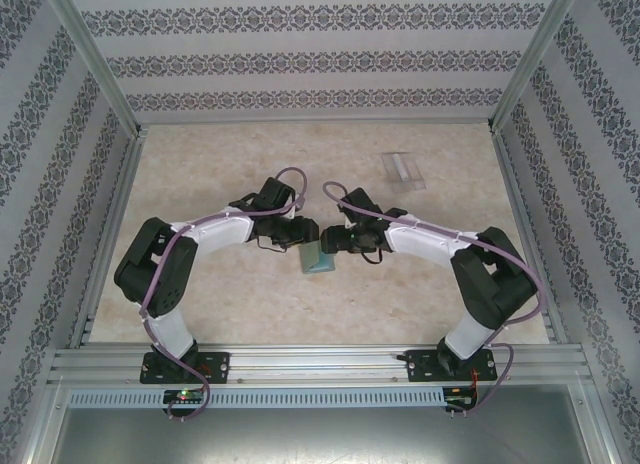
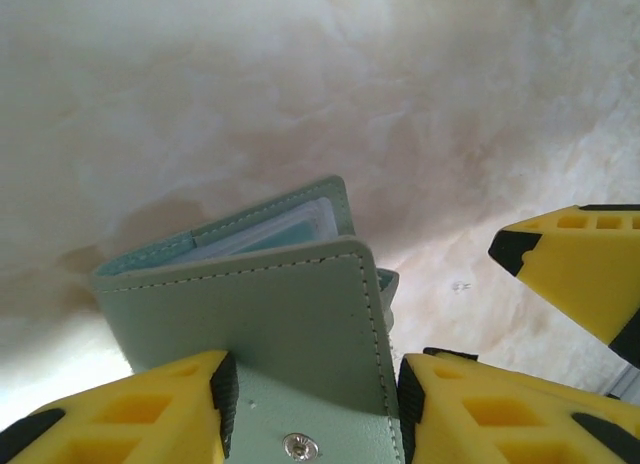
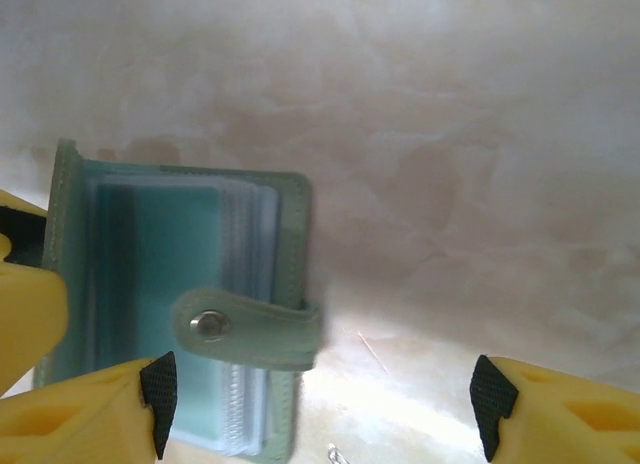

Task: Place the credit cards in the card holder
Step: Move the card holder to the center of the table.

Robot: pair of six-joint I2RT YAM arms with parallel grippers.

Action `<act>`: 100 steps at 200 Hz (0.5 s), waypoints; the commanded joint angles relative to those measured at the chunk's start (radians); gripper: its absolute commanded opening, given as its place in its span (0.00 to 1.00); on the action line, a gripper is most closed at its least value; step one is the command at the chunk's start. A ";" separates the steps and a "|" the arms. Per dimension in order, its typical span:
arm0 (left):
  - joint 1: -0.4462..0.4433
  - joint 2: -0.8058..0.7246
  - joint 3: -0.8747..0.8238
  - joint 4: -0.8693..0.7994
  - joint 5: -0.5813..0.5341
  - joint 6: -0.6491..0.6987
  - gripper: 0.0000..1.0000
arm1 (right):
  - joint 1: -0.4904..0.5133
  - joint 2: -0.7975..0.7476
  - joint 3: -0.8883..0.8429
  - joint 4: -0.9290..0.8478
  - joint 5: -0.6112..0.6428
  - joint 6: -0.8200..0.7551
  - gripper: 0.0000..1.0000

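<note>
The card holder, a grey-green bifold wallet, sits at the table's middle between both arms. My left gripper is part open over it, its right black pad by the right edge of the stitched cover and its left one in front of the cover, just above the snap stud. The wallet stands partly spread, with clear inner sleeves showing. My right gripper is open and wide; the wallet's open side and its closing tab lie by its left finger, untouched. The credit cards are out of view.
A clear plastic box lies on the marbled tabletop at the back right. Patterned walls and metal posts ring the table. A finger of the right gripper hangs close to the wallet in the left wrist view.
</note>
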 commanded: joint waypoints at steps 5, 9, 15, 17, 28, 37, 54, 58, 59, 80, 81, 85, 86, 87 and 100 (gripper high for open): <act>0.014 -0.038 -0.047 -0.005 -0.033 -0.002 0.39 | 0.046 0.032 0.022 0.034 0.013 0.013 0.80; 0.015 -0.041 -0.052 -0.001 -0.033 -0.004 0.37 | 0.051 0.034 0.024 0.037 0.013 0.013 0.80; 0.020 -0.047 -0.061 0.007 -0.033 -0.007 0.36 | 0.058 0.036 0.026 0.043 0.013 0.017 0.80; 0.022 -0.049 -0.063 0.009 -0.032 -0.010 0.36 | 0.060 0.037 0.025 0.045 0.012 0.017 0.80; 0.024 -0.063 -0.079 0.027 -0.033 -0.018 0.34 | 0.073 0.035 0.019 0.071 -0.001 0.028 0.80; 0.027 -0.079 -0.094 0.048 -0.034 -0.027 0.33 | 0.083 0.029 0.008 0.100 -0.005 0.033 0.80; 0.038 -0.104 -0.124 0.091 -0.030 -0.038 0.31 | 0.098 0.010 -0.014 0.143 0.015 0.047 0.80; 0.042 -0.112 -0.131 0.099 -0.028 -0.041 0.30 | 0.100 0.004 -0.022 0.153 0.021 0.051 0.81; 0.043 -0.114 -0.131 0.099 -0.028 -0.042 0.30 | 0.101 0.003 -0.024 0.156 0.022 0.052 0.80; 0.060 -0.164 -0.157 0.105 -0.032 -0.052 0.33 | 0.103 -0.037 -0.061 0.193 0.031 0.074 0.80; 0.060 -0.167 -0.158 0.105 -0.033 -0.052 0.34 | 0.102 -0.038 -0.063 0.195 0.031 0.075 0.80; 0.064 -0.176 -0.163 0.102 -0.039 -0.052 0.39 | 0.104 -0.044 -0.069 0.199 0.034 0.074 0.80; 0.064 -0.178 -0.164 0.100 -0.041 -0.051 0.40 | 0.104 -0.046 -0.070 0.198 0.034 0.074 0.80; 0.065 -0.182 -0.164 0.098 -0.043 -0.051 0.41 | 0.105 -0.047 -0.071 0.199 0.035 0.073 0.80; 0.074 -0.219 -0.174 0.071 -0.064 -0.048 0.51 | 0.112 -0.058 -0.080 0.203 0.053 0.062 0.80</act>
